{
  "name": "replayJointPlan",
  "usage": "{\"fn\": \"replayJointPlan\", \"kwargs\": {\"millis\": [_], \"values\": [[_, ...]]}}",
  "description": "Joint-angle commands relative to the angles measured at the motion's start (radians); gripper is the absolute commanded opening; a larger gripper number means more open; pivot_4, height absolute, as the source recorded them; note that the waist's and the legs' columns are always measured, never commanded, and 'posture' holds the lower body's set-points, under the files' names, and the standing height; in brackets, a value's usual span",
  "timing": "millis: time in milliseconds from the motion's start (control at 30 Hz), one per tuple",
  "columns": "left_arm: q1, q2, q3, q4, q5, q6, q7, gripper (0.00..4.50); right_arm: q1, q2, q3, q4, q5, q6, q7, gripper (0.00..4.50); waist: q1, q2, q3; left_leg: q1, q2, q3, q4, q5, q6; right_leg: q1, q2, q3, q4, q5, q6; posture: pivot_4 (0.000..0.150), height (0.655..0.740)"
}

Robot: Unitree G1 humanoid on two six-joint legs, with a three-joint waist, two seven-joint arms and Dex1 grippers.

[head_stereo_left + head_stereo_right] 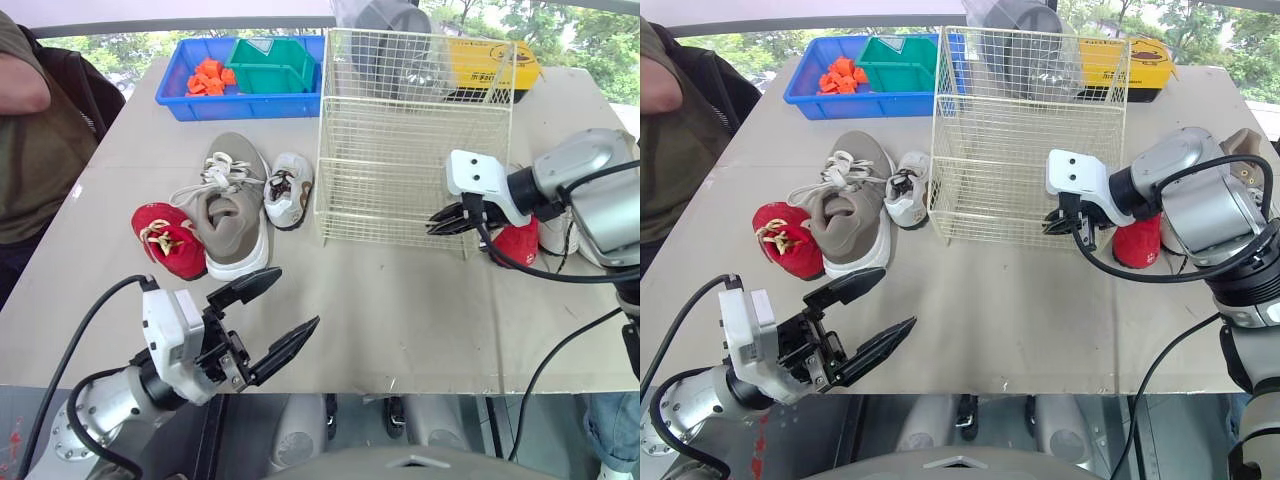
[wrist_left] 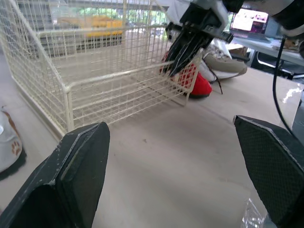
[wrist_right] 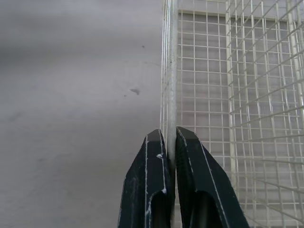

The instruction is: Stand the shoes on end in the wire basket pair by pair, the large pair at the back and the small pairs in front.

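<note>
Basket [image 1: 400,140] stands mid-tabletop [image 1: 400,310], toward the back. R pincer [image 1: 435,222] is closed tight on basket wire near its front-right corner, w/ fingers [image 3: 152,166] pinching the horizontal front top rail betw. them. Shoes all lie outside on the tabletop. Left of basket is a grey shoe [image 1: 232,215], w/ a red shoe [image 1: 170,240] against its left side and a small white shoe [image 1: 288,190] just beside its right. A 2nd red shoe [image 1: 518,243] lies right of basket, partly behind R arm. L pincer [image 1: 297,297] gapes wide, holding nothing — it hovers over the tabletop's near edge, front-left. Blue bin [image 1: 200,95] and green bin [image 1: 272,65] sit at back-left.
</note>
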Motion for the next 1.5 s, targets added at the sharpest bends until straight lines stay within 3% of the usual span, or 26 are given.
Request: {"fn": "replayJointPlan", "kwargs": {"millis": [33,233,467,600,667,800,900,1067,1300,1367,1500], "values": [[0.007,-0.009,-0.003,-0.011,0.008,-0.032,-0.006,4.50,-0.004,-0.004,0.000,-0.071,0.045,0.026,-0.002,0.05,0.000,0.000,0.000,0.000,0.000,0.000,0.000,0.000,0.000,0.000,0.000,0.000,0.000,0.000,0.000,0.150,0.7400],[0.034,-0.026,0.002,0.031,0.028,-0.075,-0.050,4.50,-0.001,-0.013,0.010,-0.053,0.045,-0.005,-0.019,0.05,-0.002,0.000,0.000,0.000,0.000,0.000,0.000,0.000,0.000,0.000,0.000,0.000,0.000,0.000,0.000,0.150,0.7400],[0.049,-0.027,0.005,0.064,0.042,-0.105,-0.078,4.50,0.026,0.010,-0.047,0.022,0.061,-0.202,-0.045,0.05,-0.003,-0.002,-0.001,0.000,0.000,0.000,0.001,0.000,0.000,0.000,0.001,0.000,0.000,0.000,0.000,0.150,0.7400],[0.044,-0.016,0.016,0.072,0.032,-0.098,-0.082,4.50,0.035,0.019,-0.089,0.103,0.089,-0.337,-0.035,1.35,-0.002,-0.002,-0.001,0.001,0.000,0.001,0.001,0.000,0.000,0.000,0.001,0.001,0.001,0.000,0.000,0.150,0.7400],[0.041,-0.013,0.028,0.076,0.022,-0.089,-0.072,4.50,0.052,0.025,-0.130,0.128,0.127,-0.431,-0.020,2.44,0.001,-0.002,-0.001,0.001,0.000,0.001,0.001,0.000,0.000,0.000,0.001,0.001,0.001,0.000,0.000,0.150,0.7400],[0.047,-0.027,0.085,0.075,-0.024,-0.058,-0.006,4.50,0.082,0.050,-0.242,0.073,0.263,-0.402,-0.037,4.34,0.003,-0.003,0.000,0.000,0.000,0.001,0.001,0.000,0.000,0.000,0.001,0.001,0.001,0.000,0.000,0.150,0.7400],[0.041,-0.053,0.125,0.068,-0.046,-0.019,0.100,4.50,0.133,0.067,-0.355,-0.045,0.452,-0.314,-0.049,4.34,0.003,-0.003,0.000,0.000,0.000,0.000,0.001,0.000,0.000,0.000,0.001,0.001,0.001,0.000,0.001,0.150,0.7400],[-0.030,-0.086,0.172,-0.009,-0.067,0.138,0.455,4.50,0.260,0.152,-0.489,-0.226,0.612,-0.269,-0.242,4.34,0.005,-0.005,-0.001,0.001,0.001,-0.001,0.001,0.000,0.000,0.002,0.001,0.000,0.002,0.001,0.002,0.150,0.7400],[-0.165,0.024,0.213,-0.099,-0.185,0.392,0.831,4.50,0.383,0.171,-0.492,-0.351,0.682,-0.241,-0.366,4.34,0.005,-0.006,-0.002,0.003,0.001,-0.002,0.002,0.000,0.000,0.003,0.000,0.000,0.003,0.001,0.002,0.150,0.7400],[-0.219,0.076,0.213,-0.072,-0.188,0.441,0.855,4.50,0.374,0.179,-0.475,-0.350,0.694,-0.232,-0.385,4.34,0.006,-0.006,-0.002,0.003,0.000,-0.002,0.002,0.000,0.000,0.004,0.000,-0.001,0.003,0.001,0.002,0.150,0.7400],[-0.411,0.083,0.120,0.026,-0.179,0.541,0.972,4.50,0.399,0.157,-0.462,-0.365,0.704,-0.232,-0.372,4.34,0.009,-0.006,-0.002,0.004,0.000,-0.002,0.002,0.000,0.000,0.005,0.001,-0.001,0.003,0.001,0.002,0.150,0.7400]]}}
